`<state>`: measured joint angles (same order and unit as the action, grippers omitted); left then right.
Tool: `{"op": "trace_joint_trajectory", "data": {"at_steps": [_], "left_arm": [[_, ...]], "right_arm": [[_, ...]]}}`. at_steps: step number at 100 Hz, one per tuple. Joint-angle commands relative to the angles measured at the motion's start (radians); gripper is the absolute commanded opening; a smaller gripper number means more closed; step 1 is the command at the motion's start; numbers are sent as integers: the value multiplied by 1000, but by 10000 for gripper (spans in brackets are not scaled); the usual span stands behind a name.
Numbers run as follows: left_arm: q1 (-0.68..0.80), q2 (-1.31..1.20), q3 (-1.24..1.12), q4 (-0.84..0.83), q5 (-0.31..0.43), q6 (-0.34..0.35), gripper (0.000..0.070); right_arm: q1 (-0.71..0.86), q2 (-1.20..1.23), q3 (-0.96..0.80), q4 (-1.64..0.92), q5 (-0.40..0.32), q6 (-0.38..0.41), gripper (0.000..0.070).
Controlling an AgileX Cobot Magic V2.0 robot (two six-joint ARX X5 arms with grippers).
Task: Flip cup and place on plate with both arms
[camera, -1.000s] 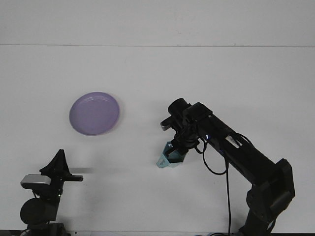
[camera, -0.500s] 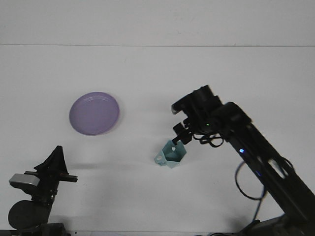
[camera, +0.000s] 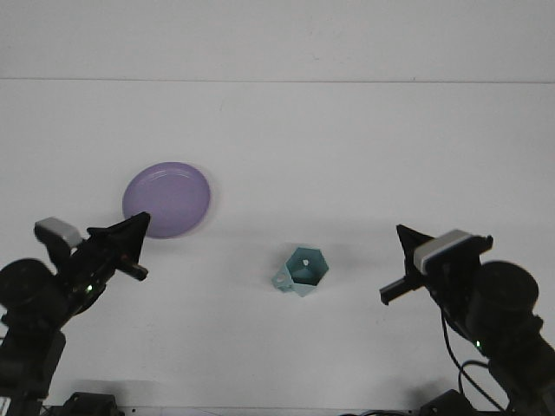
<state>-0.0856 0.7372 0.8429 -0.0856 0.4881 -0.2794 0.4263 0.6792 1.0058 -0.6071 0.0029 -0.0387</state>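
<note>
Front view, single camera. Cup [camera: 303, 271] sits on the white table [camera: 347, 147] near centre frame, free of both arms. Its hexagonal mouth faces up toward the camera, with the teal interior and a small light spot at the bottom visible, so I judge it upright and the flip part done. A small handle or lug sticks out at its 8 o'clock.

Plate [camera: 166, 199], purple, lies at roughly 10 o'clock from the cup, well apart from it and holding nothing. Placing is therefore not done; what is left, as I read it, is a pick of the cup and a transfer onto the plate.

Left gripper [camera: 130, 247] is low at frame left, tip pointing toward 2 o'clock, just beside the plate's lower edge in the picture; height above the table cannot be read. Right gripper [camera: 401, 264] is low at frame right, at 3 o'clock from the cup and clear of it, tip pointing toward 10 o'clock. Both carry nothing.

Hard to make out: both grippers are seen nearly edge-on as dark wedges, so I cannot tell whether either one's fingers are spread or pressed together. Both arm bases are cut off by the bottom edge. The cup's underside and exact tilt are not resolvable.
</note>
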Motion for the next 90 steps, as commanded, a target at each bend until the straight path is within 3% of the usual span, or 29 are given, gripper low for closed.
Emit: {"op": "trace_joint_trajectory", "data": {"at_steps": [1, 24, 47, 64, 78, 90], "left_arm": [[-51, 98, 82, -36, 19, 14, 13], [-289, 446, 418, -317, -18, 175, 13], [-432, 734, 702, -543, -37, 279, 32], [-494, 891, 845, -692, -58, 331, 310], [-526, 1007, 959, -828, -71, 348, 364], [-546, 1104, 1059, -946, -90, 348, 475]], "right_arm": [[4, -115, -119, 61, 8, 16, 0], [4, -465, -372, 96, 85, 29, 0], [4, -598, -437, 71, 126, 73, 0], [4, -600, -437, 66, 126, 73, 0], [4, -600, -437, 64, 126, 74, 0], [4, -600, -437, 64, 126, 76, 0]]}}
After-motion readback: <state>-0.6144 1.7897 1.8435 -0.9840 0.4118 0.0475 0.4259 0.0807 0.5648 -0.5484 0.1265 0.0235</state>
